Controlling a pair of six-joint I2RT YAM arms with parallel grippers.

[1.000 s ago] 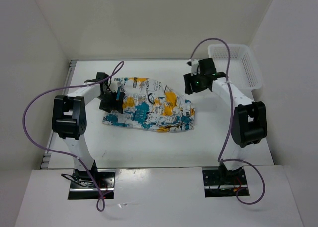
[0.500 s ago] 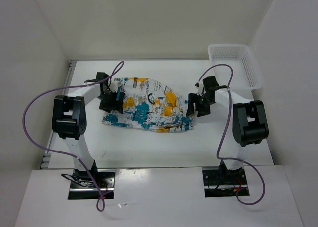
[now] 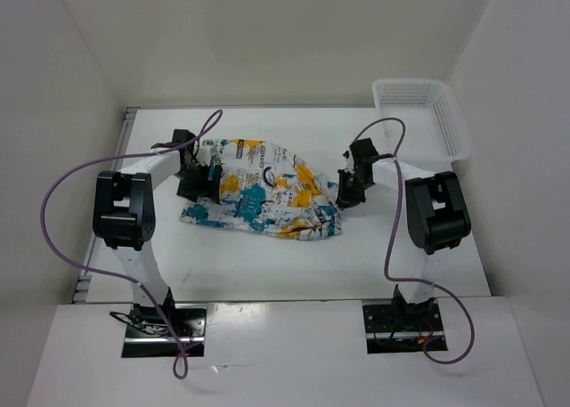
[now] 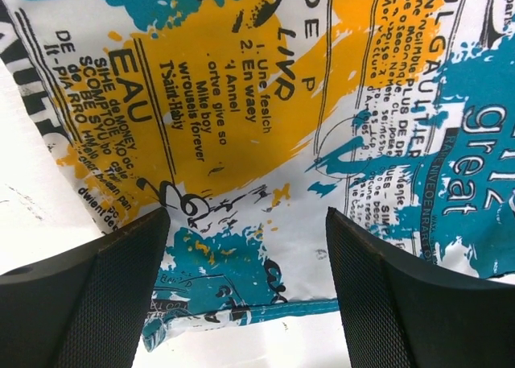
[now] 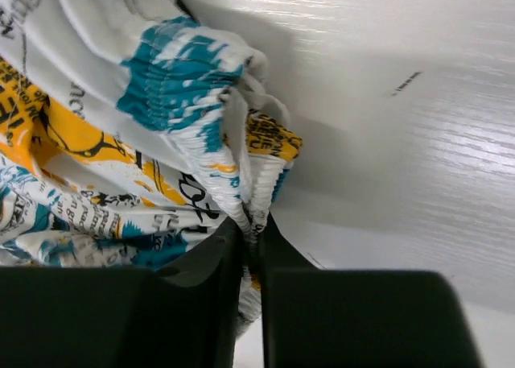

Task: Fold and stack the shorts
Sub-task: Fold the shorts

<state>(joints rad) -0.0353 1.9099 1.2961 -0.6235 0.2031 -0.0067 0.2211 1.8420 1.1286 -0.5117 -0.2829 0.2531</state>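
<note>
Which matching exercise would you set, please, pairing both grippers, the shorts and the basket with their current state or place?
Things:
1. left gripper
2. right gripper
3. shorts
4. white perforated basket

States or places:
a. at the far right corner of the table
b. shut on the fabric's right edge
c. lying spread out mid-table
d. open over the printed fabric

Pairs: 1-d; 2-b; 3-c; 4-a
</note>
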